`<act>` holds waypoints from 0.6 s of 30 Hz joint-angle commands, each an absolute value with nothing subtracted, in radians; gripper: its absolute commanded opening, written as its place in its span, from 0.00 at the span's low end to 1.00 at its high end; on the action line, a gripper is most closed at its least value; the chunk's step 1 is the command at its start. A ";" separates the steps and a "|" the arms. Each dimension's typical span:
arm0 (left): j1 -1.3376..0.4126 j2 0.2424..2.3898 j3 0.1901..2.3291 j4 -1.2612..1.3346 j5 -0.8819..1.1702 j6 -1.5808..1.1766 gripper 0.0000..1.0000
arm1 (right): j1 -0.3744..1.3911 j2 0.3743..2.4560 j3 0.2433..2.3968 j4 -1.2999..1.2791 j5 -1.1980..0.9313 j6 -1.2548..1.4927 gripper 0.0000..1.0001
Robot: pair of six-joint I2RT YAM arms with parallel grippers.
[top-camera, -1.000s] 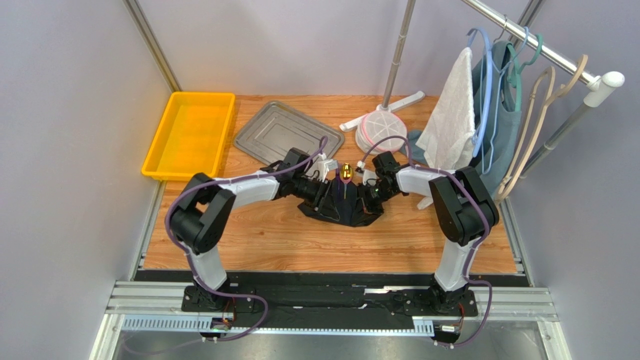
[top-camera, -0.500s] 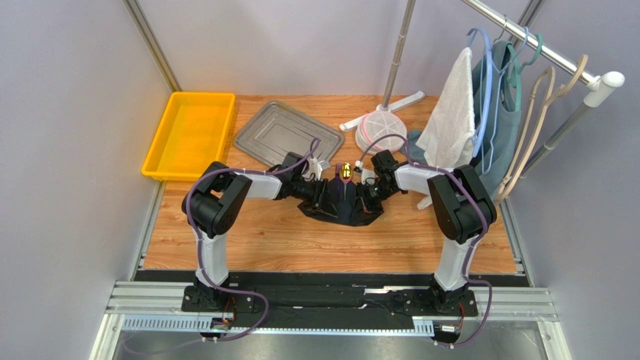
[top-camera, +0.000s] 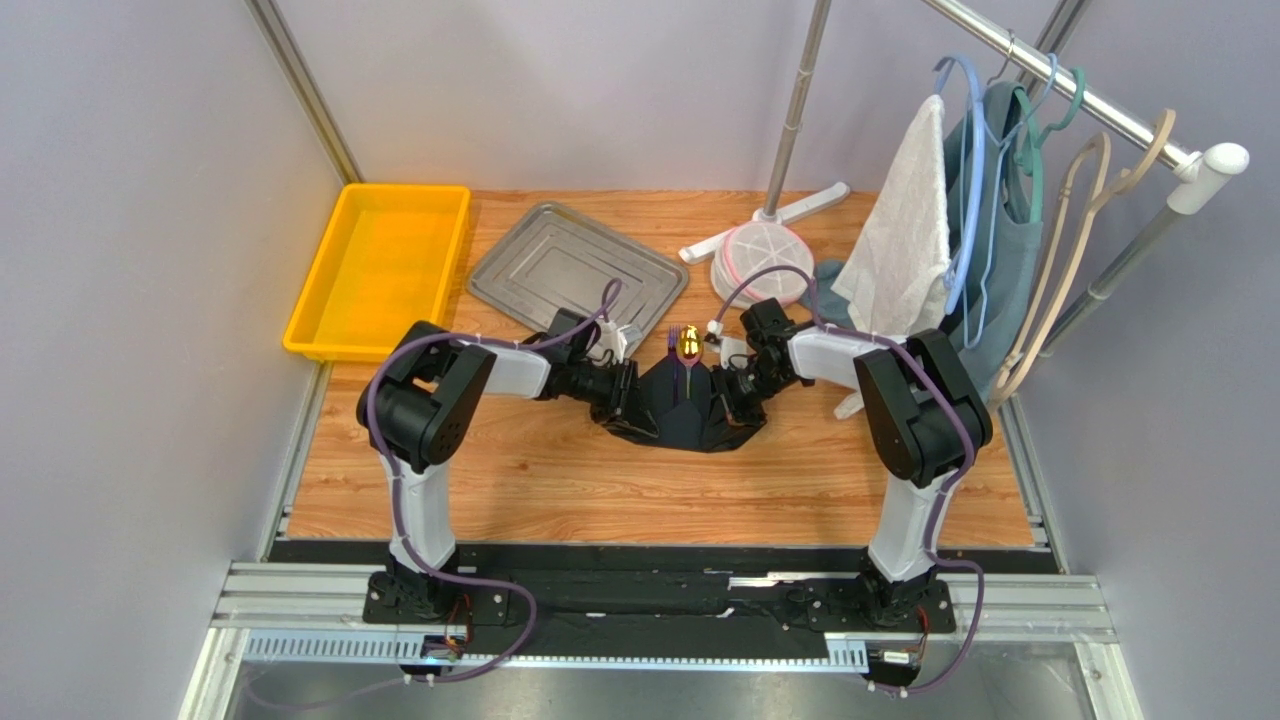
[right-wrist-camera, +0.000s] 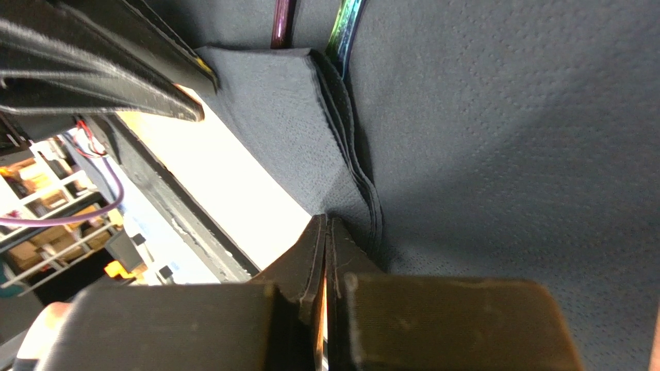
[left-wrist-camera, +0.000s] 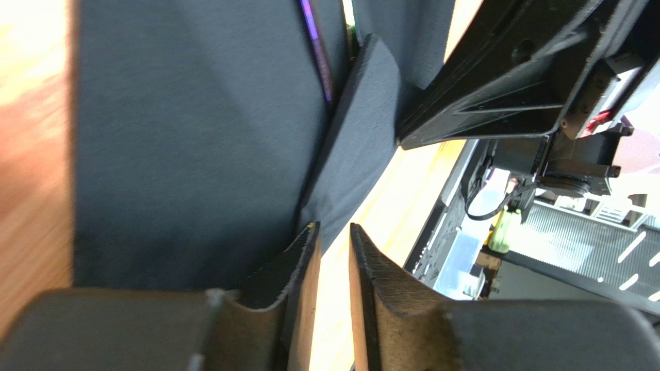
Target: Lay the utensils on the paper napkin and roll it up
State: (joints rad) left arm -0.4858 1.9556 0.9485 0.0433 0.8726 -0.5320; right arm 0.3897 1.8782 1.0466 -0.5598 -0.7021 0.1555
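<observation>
The black paper napkin (top-camera: 684, 408) lies mid-table with its near edge folded inward. On it lie the utensils: the spoon, its gold bowl (top-camera: 688, 342) poking out at the far end, and the purple fork (left-wrist-camera: 316, 46). Both handles run under a raised flap (right-wrist-camera: 287, 116). My left gripper (top-camera: 622, 393) sits at the napkin's left edge. Its jaws (left-wrist-camera: 333, 232) stand a narrow gap apart, with bare wood showing between them. My right gripper (top-camera: 739, 393) is at the right edge, shut (right-wrist-camera: 325, 222) with its tips on the corner of the lifted flap.
A grey metal tray (top-camera: 576, 267) and a yellow bin (top-camera: 376, 270) stand at the back left. At the back right are a white round stand base (top-camera: 759, 267) and a rail with a white towel (top-camera: 902, 240) and hangers.
The left arm has drawn in closer to the napkin's left edge, and its jaws have narrowed. The right gripper has stayed shut in place.
</observation>
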 commanded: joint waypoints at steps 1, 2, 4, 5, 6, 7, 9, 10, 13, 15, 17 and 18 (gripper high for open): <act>-0.465 1.963 0.920 -0.021 0.804 -0.469 0.26 | 0.384 1.873 1.077 -0.603 -0.597 0.061 0.00; -0.465 1.965 0.920 -0.023 0.802 -0.468 0.25 | 0.379 1.856 1.078 -0.610 -0.595 0.052 0.01; -0.465 1.971 0.931 -0.041 0.790 -0.460 0.24 | 0.376 1.836 1.078 -0.637 -0.581 0.025 0.02; -0.465 1.971 0.933 -0.049 0.788 -0.451 0.23 | 0.376 1.819 1.075 -0.646 -0.578 0.015 0.04; -0.465 1.971 0.933 -0.052 0.785 -0.448 0.21 | 0.374 1.815 1.072 -0.666 -0.574 0.003 0.05; -0.465 1.971 0.933 -0.058 0.778 -0.445 0.20 | 0.376 1.812 1.069 -0.673 -0.568 0.005 0.06; -0.465 1.973 0.933 -0.060 0.776 -0.443 0.18 | 0.376 1.807 1.055 -0.686 -0.557 -0.029 0.06; -0.465 1.976 0.933 -0.060 0.775 -0.445 0.17 | 0.374 1.806 1.046 -0.686 -0.545 -0.032 0.06; -0.465 1.982 0.940 -0.064 0.781 -0.449 0.17 | 0.374 1.795 1.014 -0.680 -0.520 -0.040 0.08; -0.465 1.980 0.943 -0.064 0.781 -0.451 0.16 | 0.374 1.780 0.994 -0.667 -0.506 -0.043 0.08; -0.465 1.982 0.945 -0.069 0.782 -0.448 0.16 | 0.374 1.773 0.991 -0.663 -0.480 -0.041 0.09; -0.465 1.982 0.946 -0.071 0.779 -0.448 0.16 | 0.373 1.770 0.994 -0.660 -0.476 -0.041 0.09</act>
